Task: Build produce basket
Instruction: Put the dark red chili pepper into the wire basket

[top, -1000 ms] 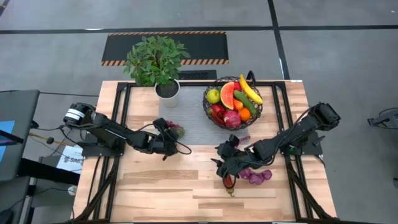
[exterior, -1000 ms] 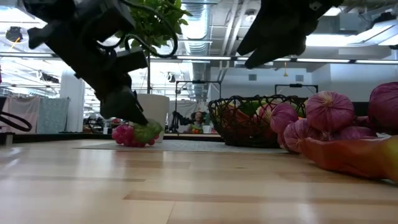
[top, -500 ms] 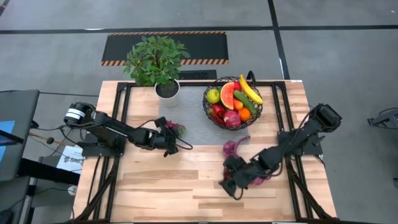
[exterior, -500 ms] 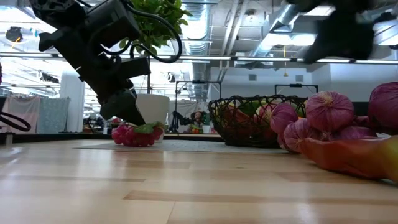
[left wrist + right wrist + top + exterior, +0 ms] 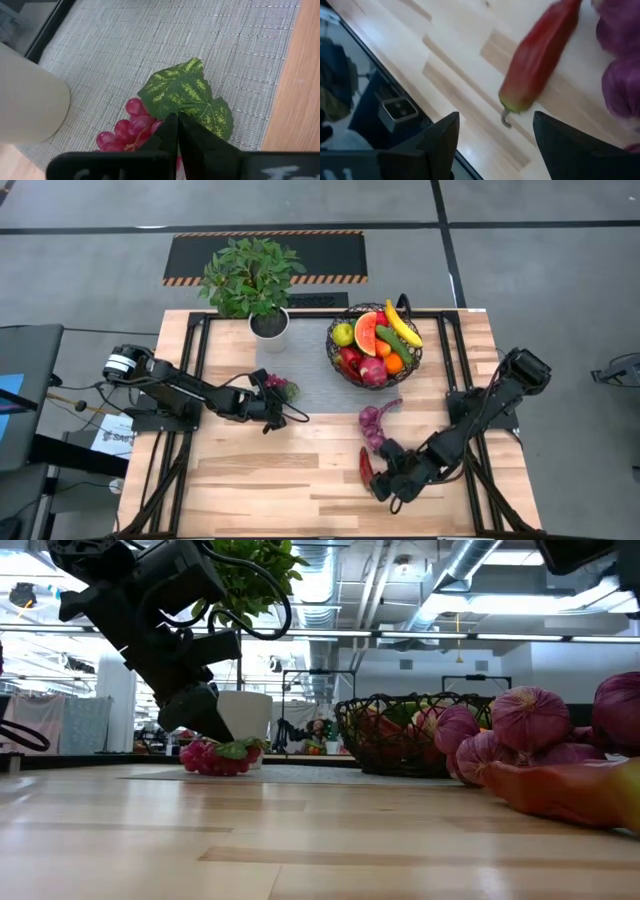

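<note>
A red grape bunch with a green leaf (image 5: pixel 286 389) lies on the grey mat (image 5: pixel 320 380), next to the white plant pot. My left gripper (image 5: pixel 272 396) reaches it from the table's left and is shut at it. The wire basket (image 5: pixel 374 345) at the far right holds a banana, a watermelon slice, an apple, a cucumber and red pieces. A red chilli (image 5: pixel 365 465) and a purple bunch (image 5: pixel 376 423) lie on the bare wood. My right gripper (image 5: pixel 392 486) hovers open just near-right of the chilli (image 5: pixel 540 55) and touches nothing. My left gripper has its fingertips (image 5: pixel 174 125) closed together where the green leaf (image 5: pixel 192 97) joins the red grapes (image 5: pixel 131 129). The fingers slant down from the table's left. They hide what lies between them. The bunch rests on the mat (image 5: pixel 222 756).
The potted plant (image 5: pixel 250 280) in its white pot (image 5: pixel 270 326) stands close behind the grape bunch. Black frame rails run along the table's left and right sides. Open wood lies between the two grippers and along the near edge (image 5: pixel 280 490).
My left gripper has shut at the grape bunch, which stays on the mat. My right gripper has gone from above the chilli and purple bunch toward the table's near edge, still open. Both things lie where they were, still partly covered.
</note>
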`<state>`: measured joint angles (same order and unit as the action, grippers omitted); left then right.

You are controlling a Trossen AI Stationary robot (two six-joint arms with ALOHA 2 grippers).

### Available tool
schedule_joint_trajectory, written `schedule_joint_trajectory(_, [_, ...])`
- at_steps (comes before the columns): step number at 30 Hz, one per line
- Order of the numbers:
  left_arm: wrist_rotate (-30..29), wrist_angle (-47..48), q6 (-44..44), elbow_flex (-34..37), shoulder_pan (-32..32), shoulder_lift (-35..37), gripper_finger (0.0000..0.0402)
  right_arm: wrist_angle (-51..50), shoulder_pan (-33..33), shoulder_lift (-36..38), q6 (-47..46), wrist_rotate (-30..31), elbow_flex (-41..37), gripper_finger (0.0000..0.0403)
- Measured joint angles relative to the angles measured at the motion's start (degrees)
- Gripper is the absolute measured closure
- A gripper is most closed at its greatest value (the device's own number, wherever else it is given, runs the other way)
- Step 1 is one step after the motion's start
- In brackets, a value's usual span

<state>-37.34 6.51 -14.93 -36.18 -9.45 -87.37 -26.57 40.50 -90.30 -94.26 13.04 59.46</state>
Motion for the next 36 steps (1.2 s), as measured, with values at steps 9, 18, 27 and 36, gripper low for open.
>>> schedule_joint_trajectory(9, [0.0,-0.2,-1.0,0.0,0.0,0.0,0.0401,0.9,-0.9,-3.2,-0.4,1.1,0.0,0.0129])
schedule_joint_trajectory(18, [1.0,-1.1,-0.8,0.0,0.0,0.0,0.0401,1.5,-3.2,-9.0,-2.2,-0.5,0.1,0.0129])
schedule_joint_trajectory(27, [1.6,-3.6,-0.8,0.0,0.0,0.0,0.0401,-5.5,-4.7,-9.5,-2.3,-0.6,2.3,0.0129])
schedule_joint_trajectory(36, [2.3,-4.9,-0.7,-0.1,0.0,0.0,0.0401,-5.9,-5.2,-10.9,-3.2,-1.5,2.5,0.0129])
